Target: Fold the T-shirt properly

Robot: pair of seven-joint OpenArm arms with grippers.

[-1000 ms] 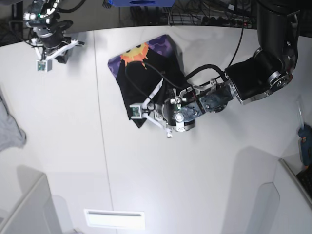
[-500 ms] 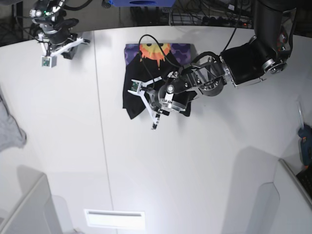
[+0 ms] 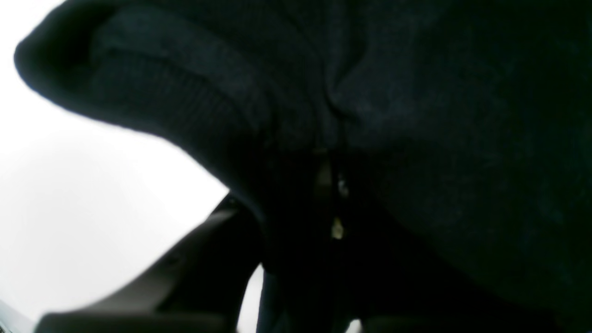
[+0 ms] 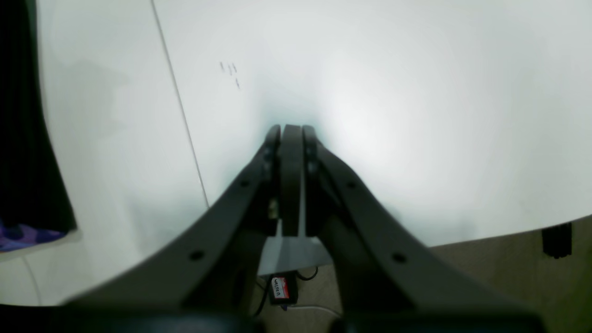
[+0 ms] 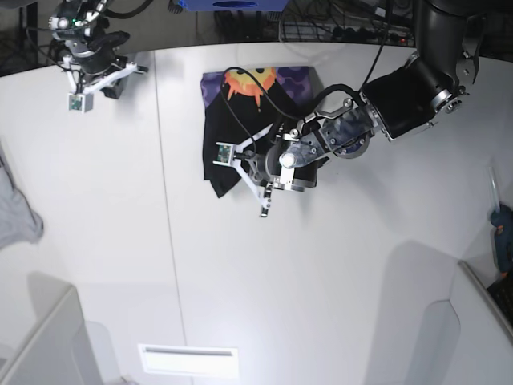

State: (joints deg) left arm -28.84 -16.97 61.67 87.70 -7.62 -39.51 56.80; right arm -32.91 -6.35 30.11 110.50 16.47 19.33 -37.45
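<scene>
Where left jaws pinch: T-shirt hem.

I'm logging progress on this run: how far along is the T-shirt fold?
Done: the T-shirt is already gathered into a compact bundle on the table, sun print showing at its far end. In hand: the left gripper sits on its near edge, black cloth filling the left wrist view. The right gripper is shut, empty and off to the side. Left: squaring the uneven near edge and letting go.
</scene>
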